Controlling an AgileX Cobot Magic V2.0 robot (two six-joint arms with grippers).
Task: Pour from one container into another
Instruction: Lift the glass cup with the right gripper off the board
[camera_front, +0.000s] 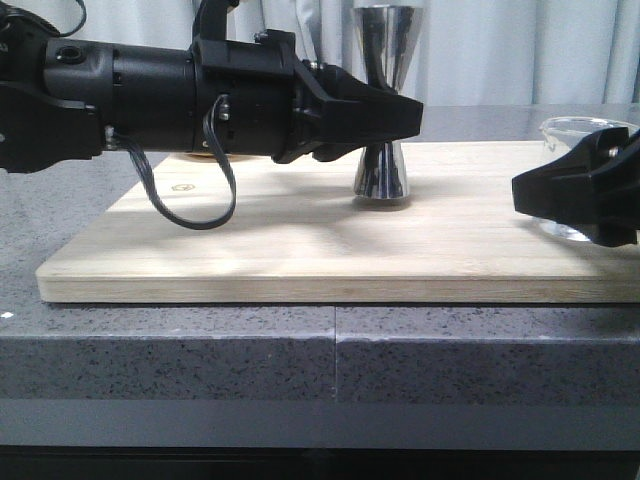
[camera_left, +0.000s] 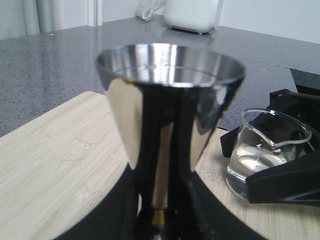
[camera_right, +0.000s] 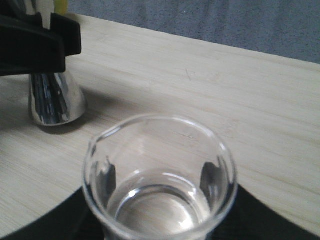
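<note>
- I see my left gripper reaching in level from the left, its fingers closed about the narrow waist of the jigger.
- The jigger stands upright on the wooden board, about midway between its near and far edges and about mid-width; its gold band shows low between the fingers in the left wrist view.
- My right gripper sits at the board's right end, fingers clasping the beaker, which holds clear liquid and stands well apart from the jigger.
</note>
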